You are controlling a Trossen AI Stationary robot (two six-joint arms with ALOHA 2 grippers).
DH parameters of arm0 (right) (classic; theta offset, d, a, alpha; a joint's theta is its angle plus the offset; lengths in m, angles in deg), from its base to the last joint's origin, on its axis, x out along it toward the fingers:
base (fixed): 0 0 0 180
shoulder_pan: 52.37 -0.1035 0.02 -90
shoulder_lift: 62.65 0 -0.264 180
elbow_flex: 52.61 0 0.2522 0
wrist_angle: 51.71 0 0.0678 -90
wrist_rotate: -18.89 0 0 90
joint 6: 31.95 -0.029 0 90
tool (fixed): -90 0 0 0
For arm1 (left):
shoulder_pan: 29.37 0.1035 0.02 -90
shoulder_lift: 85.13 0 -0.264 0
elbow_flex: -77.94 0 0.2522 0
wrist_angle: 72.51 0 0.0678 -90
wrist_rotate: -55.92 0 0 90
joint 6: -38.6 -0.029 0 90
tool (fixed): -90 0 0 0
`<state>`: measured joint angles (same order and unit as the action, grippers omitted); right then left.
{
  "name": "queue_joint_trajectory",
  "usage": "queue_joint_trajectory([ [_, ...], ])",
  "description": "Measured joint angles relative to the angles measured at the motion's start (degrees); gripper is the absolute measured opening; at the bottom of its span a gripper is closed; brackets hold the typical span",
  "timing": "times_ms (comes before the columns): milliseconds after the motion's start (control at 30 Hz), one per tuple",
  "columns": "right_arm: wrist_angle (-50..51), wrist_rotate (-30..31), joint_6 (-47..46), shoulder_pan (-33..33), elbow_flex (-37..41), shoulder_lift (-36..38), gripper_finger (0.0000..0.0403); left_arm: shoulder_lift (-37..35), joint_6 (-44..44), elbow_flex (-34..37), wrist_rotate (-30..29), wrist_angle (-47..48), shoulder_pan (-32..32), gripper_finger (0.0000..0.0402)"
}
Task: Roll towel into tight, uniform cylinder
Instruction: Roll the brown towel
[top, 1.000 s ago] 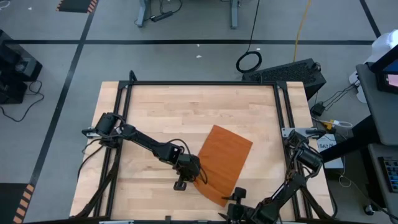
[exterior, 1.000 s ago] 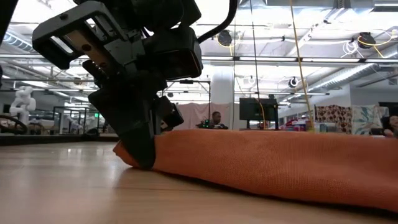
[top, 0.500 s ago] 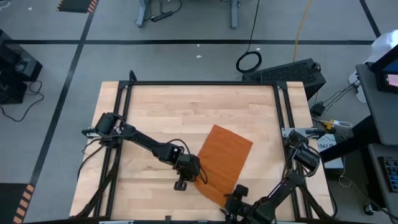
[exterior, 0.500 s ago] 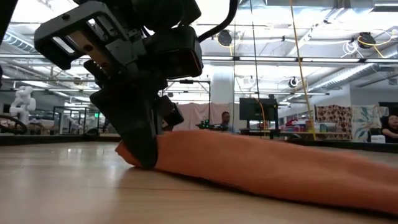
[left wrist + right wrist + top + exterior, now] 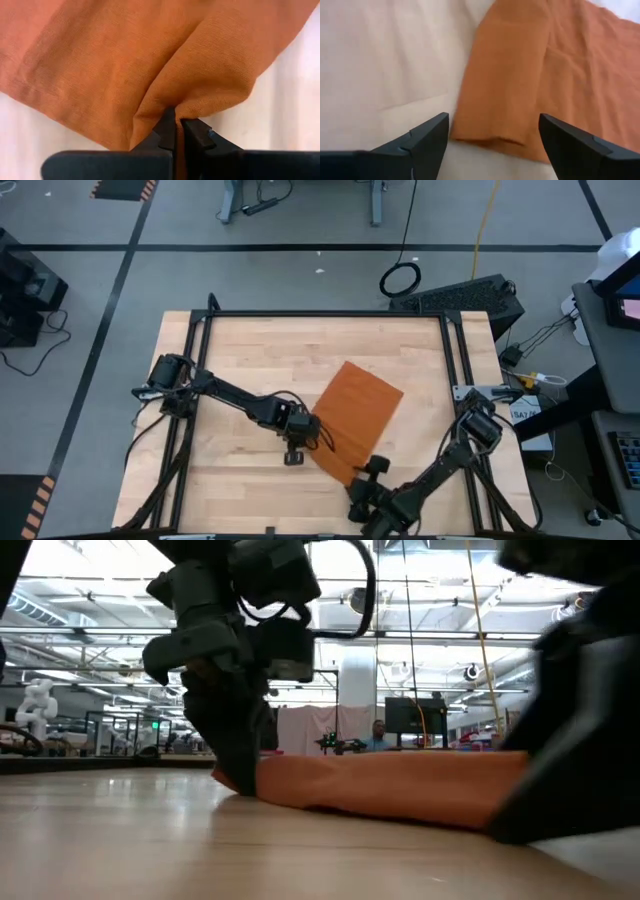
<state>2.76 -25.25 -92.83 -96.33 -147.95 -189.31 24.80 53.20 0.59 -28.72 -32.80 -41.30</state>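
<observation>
**Pinching the towel's near-left corner to start the roll**

Clamping my left gripper (image 5: 176, 131) on a fold of the towel (image 5: 355, 420), I have its near-left corner nipped tight and bunched. My right gripper (image 5: 490, 137) hangs spread wide and empty just over the towel's near-right corner. The cloth lies flat and skewed, right of the middle of the table (image 5: 250, 345). I reckon both corners should be gripped level, then turned over together, so the roll starts straight.
</observation>
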Motion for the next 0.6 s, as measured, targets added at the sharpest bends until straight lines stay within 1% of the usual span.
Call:
queue_joint_trajectory([
  [100, 0.1, -0.3, 4.2, 2.7, 0.1, 0.6, 0.0297, -1.9, 2.2, 0.1, -2.8, 5.2, 0.2, 0.0013],
  [233, 0.4, -4.0, 7.5, 5.3, 0.2, 2.2, 0.0284, -4.2, 8.0, 0.5, -8.9, 10.6, -0.9, 0.0013],
  [367, 2.1, -6.5, 10.9, 6.5, 0.5, 4.2, 0.0241, -5.0, 11.9, 2.2, -12.1, 8.2, -3.0, 0.0013],
  [467, 4.7, -7.4, 11.1, 6.2, 0.7, 6.6, 0.0209, -5.1, 14.9, 3.3, -13.0, 5.5, -4.2, 0.0013],
  [533, 4.5, -6.8, 11.2, 5.2, 0.5, 8.7, 0.0195, -5.1, 18.4, 3.6, -13.5, 4.5, -5.0, 0.0013],
  [600, 3.7, -3.5, 12.2, 3.8, 0.4, 10.1, 0.0189, -5.1, 21.1, 3.7, -14.1, 3.9, -5.9, 0.0013],
])
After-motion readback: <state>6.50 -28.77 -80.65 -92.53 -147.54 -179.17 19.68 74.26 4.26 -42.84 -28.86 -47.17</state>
